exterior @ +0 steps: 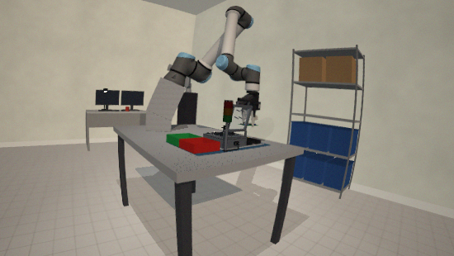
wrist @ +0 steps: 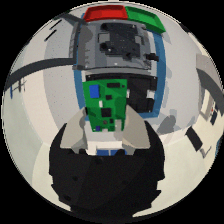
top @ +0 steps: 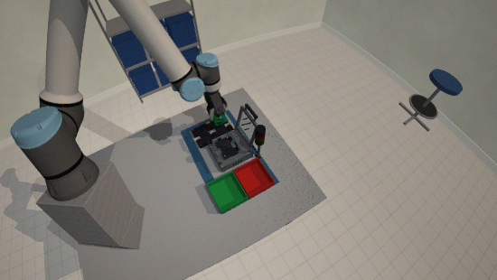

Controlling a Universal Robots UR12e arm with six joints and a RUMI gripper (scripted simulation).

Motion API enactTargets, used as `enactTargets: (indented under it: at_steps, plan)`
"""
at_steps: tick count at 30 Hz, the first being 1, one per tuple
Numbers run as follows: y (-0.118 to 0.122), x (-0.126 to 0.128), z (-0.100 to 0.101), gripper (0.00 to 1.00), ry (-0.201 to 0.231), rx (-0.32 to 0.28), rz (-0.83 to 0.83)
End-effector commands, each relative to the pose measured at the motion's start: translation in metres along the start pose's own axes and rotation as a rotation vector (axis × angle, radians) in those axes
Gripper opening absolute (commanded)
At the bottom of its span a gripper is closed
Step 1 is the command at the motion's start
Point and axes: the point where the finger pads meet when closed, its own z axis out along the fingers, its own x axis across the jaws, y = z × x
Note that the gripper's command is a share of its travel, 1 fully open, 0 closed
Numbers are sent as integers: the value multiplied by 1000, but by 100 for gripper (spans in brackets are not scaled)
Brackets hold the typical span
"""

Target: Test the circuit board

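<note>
Holding one green rectangular circuit board [top: 220, 119] [wrist: 106, 104], component side up, my two-jaw gripper [top: 219, 114] [exterior: 251, 123] [wrist: 106, 106] part-open, fingers at its sides; in the wrist view, black flat tray [wrist: 142, 95] below at 2 o'clock, grey boxy tester [wrist: 117, 45] at 12, lid raised

The bins [top: 227, 192] [exterior: 200, 145] look like smooth plastic, the tester [top: 220, 165] [exterior: 235, 141] [wrist: 111, 61] matt grey metal

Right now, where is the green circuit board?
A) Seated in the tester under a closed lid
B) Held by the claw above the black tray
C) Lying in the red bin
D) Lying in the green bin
B: the claw grips the circuit board by its edges, raised over the black tray.
</note>
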Motion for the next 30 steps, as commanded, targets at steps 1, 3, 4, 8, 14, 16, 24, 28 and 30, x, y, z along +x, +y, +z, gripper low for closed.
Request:
enactTargets:
  at_steps: [1,3,4,8,14,16,24,28,30]
  plan:
    - [0,-1,-1,39,-1,0,0]
    - [0,-1,-1,39,-1,0,0]
    - [0,-1,-1,39,-1,0,0]
    - [0,-1,-1,39,-1,0,0]
    - [0,-1,-1,39,-1,0,0]
    - [-1,0,-1,39,-1,0,0]
    - [-17,4,-2,39,-1,0,0]
    - [-33,7,-3,39,-1,0,0]
    - [-33,7,-3,39,-1,0,0]
